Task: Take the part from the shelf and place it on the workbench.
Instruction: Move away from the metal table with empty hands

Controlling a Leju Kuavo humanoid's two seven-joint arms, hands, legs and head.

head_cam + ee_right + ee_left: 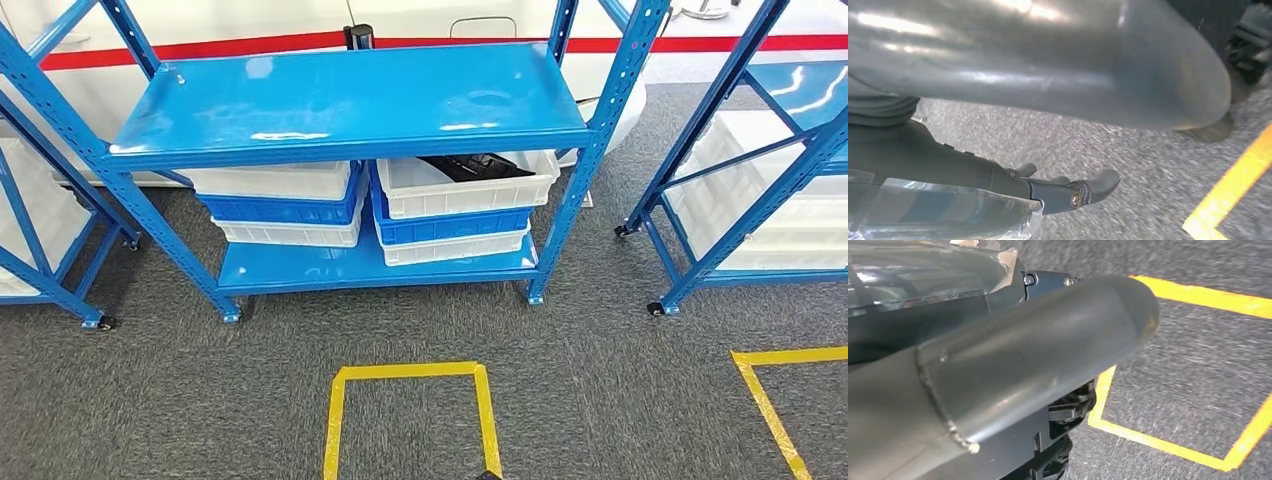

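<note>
Head view: blue steel shelf [350,100] stands ahead; a dark part [475,166] lies in the top white plastic crate [465,185] of the right-hand stack on the lower level. Approach should square up to that crate, reaching under the upper deck. Left wrist view: left hand [1013,365] hangs over grey carpet [1198,365], well apart from the part; finger state cannot be told. Right wrist view: right hand [1048,75] hangs likewise, dark fingers [1088,187] stretched out, holding nothing.
</note>
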